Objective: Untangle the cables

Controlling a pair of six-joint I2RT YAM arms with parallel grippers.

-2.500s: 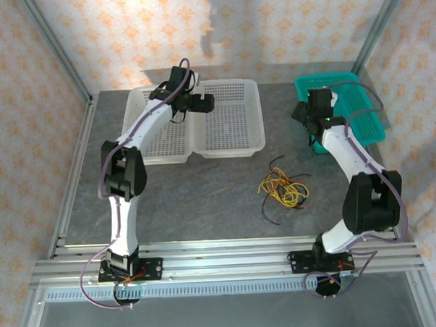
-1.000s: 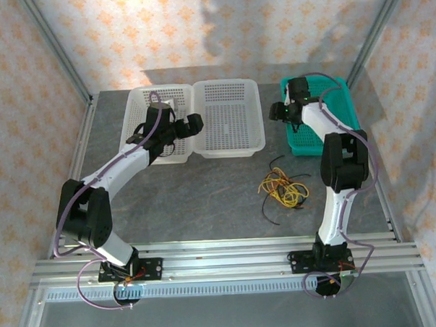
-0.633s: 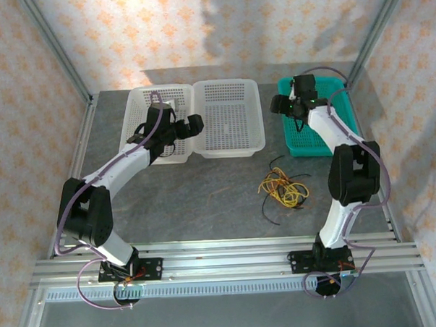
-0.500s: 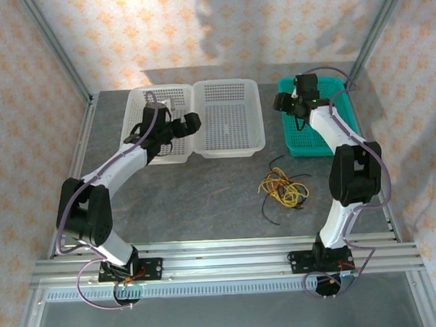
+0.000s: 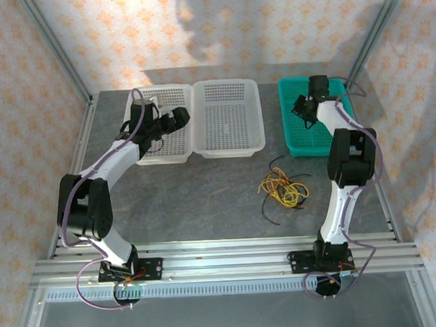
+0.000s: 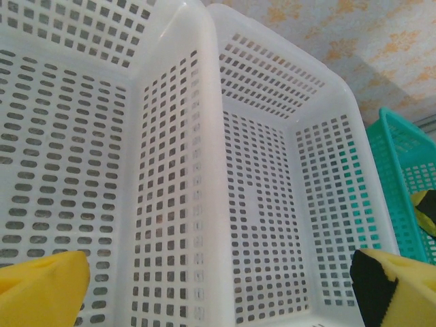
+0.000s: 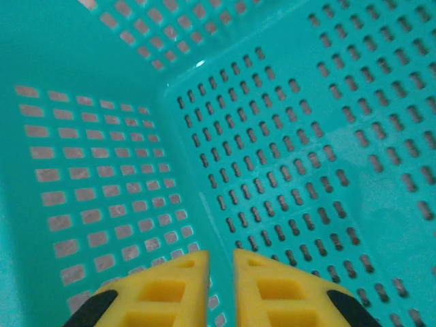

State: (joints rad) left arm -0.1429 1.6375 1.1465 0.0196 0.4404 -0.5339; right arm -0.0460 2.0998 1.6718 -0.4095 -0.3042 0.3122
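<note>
The cables [image 5: 283, 186] lie as one loose tangle of yellow, orange-brown and black wires on the grey table, right of centre, with neither gripper touching them. My left gripper [image 5: 178, 116] hovers over the right side of the left white basket [image 5: 154, 157]. In the left wrist view its yellow fingers [image 6: 42, 287] stand far apart with nothing between them; the gripper [image 6: 218, 300] is open. My right gripper [image 5: 301, 106] hangs inside the teal basket [image 5: 311, 149]. In the right wrist view its pads [image 7: 170, 293] almost meet, and the gripper [image 7: 220, 286] is shut with nothing in it above the basket's floor.
Two white perforated baskets, left one [image 6: 75, 157] and right one [image 6: 272, 204], stand side by side at the back. The teal basket [image 6: 402, 184] is to their right. Patterned walls and a metal frame close the table in. Bare table surrounds the tangle.
The teal basket slid left and straightened, then stayed put. My right gripper moved down, deeper into it. The left gripper drew back left over the left white basket. The cables stayed still.
</note>
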